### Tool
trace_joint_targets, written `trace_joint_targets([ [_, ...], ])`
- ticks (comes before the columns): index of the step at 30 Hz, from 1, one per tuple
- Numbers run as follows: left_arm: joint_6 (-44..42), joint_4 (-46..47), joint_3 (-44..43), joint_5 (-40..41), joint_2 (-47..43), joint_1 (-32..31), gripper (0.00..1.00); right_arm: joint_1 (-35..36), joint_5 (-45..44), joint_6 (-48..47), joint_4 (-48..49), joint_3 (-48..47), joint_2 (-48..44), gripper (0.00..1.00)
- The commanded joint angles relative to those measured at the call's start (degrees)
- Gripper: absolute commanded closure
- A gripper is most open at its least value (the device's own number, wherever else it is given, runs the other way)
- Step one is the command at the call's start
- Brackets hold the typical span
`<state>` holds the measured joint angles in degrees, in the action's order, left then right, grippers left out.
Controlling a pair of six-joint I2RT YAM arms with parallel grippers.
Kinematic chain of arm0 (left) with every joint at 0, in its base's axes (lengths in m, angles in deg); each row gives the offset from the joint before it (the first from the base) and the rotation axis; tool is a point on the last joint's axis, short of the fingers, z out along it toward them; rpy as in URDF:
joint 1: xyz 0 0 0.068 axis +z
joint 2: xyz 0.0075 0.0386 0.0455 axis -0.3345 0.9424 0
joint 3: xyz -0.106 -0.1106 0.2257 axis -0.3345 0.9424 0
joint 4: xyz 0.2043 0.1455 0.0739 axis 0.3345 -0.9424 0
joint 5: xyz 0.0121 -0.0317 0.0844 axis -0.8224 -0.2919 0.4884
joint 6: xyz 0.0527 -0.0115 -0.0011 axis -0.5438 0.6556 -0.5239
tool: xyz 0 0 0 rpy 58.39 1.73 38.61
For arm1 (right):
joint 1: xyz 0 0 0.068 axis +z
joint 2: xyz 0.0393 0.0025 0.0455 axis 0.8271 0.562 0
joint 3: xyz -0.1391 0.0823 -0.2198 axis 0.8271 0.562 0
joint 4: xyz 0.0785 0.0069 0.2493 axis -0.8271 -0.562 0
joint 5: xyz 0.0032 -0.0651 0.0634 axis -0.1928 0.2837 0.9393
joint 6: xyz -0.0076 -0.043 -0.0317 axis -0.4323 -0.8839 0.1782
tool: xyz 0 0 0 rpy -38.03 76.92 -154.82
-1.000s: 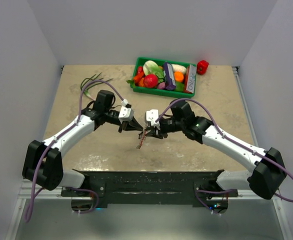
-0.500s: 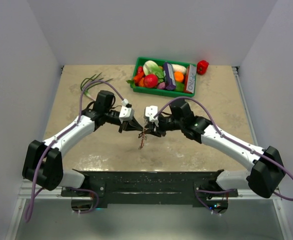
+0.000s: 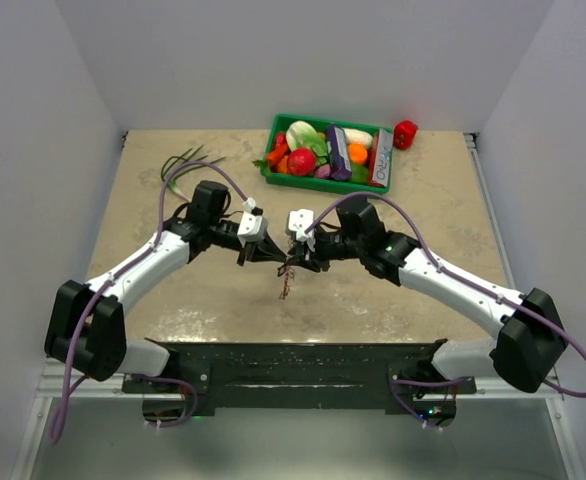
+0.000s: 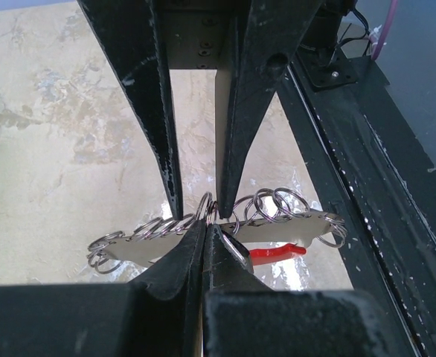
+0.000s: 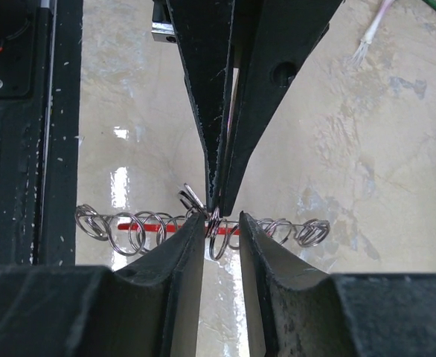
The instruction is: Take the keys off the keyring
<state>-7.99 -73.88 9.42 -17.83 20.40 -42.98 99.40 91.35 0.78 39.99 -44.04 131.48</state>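
The keyring (image 4: 266, 204) shows as a row of small silvery loops strung side by side. Flat silvery metal, the keys (image 4: 140, 249) as far as can be told, lies along the row, and a red tag (image 4: 277, 251) sits just under its right part. In both wrist views the long axis of the bunch runs straight across the picture, crosswise to the fingers that reach in from either side. In the left wrist view the end with the red tag sits slightly higher than the other. From above, the bunch is a thin dark streak over the middle of the table (image 3: 423, 190), running from the meeting fingertips toward the near edge and leaning a little to the left. There it is too small to tell keys from loops. The left gripper (image 4: 205, 230) has its fingers pressed together to a point, nipping a loop near the middle of the row. The right gripper (image 5: 222, 222) faces it tip to tip with its fingers a little apart. One loop stands edge-on in that gap, and I cannot tell whether the pads touch it. The two arms come in from left and right and meet over the centre of the table. Well behind them, at the far edge, a green basket (image 3: 313, 181) holds toy vegetables, with a red toy pepper (image 3: 405, 133) just beside its right end. A bunch of green stalks (image 3: 183, 163) lies at the far left. A black rail (image 3: 283, 360) runs along the near edge between the arm bases.
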Motion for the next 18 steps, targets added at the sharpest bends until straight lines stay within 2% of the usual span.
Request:
trace_joint_targets([
  [1,2.36,4.60,0.21,-2.63,-2.16,-0.29,1.00,0.35,1.70,-0.36,0.57,-1.27,-0.07,0.74],
  [3,3.77,6.00,0.48,-2.45,-2.25,-0.29,1.00,0.35,1.79,-0.54,0.56,-1.18,-0.08,0.78],
  [4,4.12,6.45,0.65,-2.36,-2.34,-0.29,1.00,0.26,1.70,-0.62,0.48,-1.09,-0.16,0.84],
  [9,4.91,7.42,1.09,-2.10,-2.51,-0.29,1.00,0.35,1.09,-0.71,0.74,-1.01,-0.34,1.00],
  [14,5.96,8.64,1.36,-1.49,-2.43,-0.29,1.00,0.35,0.82,-0.80,0.83,-0.92,-0.51,1.00],
  [16,6.76,9.17,1.53,-0.78,-2.43,-0.29,0.91,0.26,0.73,-0.63,0.83,-1.01,-0.60,1.00],
  [17,6.85,9.26,1.53,-0.61,-2.51,-0.20,0.82,0.26,0.56,-0.54,0.83,-1.09,-0.69,1.00],
  [18,6.85,9.26,1.53,-0.35,-2.43,-0.20,0.78,0.35,0.47,-0.45,0.92,-1.01,-0.78,1.00],
])
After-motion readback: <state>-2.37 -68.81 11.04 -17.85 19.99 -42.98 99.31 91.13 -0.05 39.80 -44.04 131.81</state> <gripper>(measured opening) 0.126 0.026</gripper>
